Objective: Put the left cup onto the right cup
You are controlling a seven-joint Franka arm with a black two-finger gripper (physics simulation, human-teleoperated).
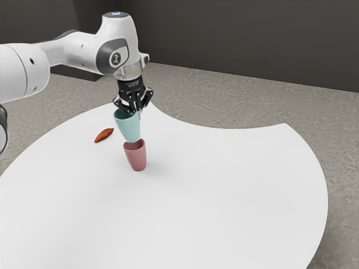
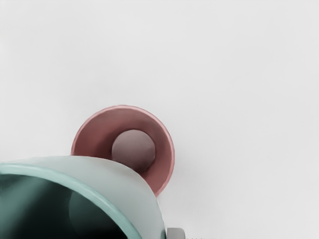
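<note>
A teal cup [image 1: 128, 125] hangs tilted in the air, its rim held by my gripper [image 1: 133, 111], which is shut on it. Its base sits just above the rim of a pink cup [image 1: 136, 155] that stands upright on the white table [image 1: 224, 190]. In the wrist view the teal cup [image 2: 75, 199] looms large and close under my hand, and it partly covers the open mouth of the pink cup [image 2: 124, 147] below.
A small orange-red object [image 1: 104, 135] lies on the table, toward the exterior view's left of the cups. The table's curved edge runs behind the cups; grey floor lies beyond it.
</note>
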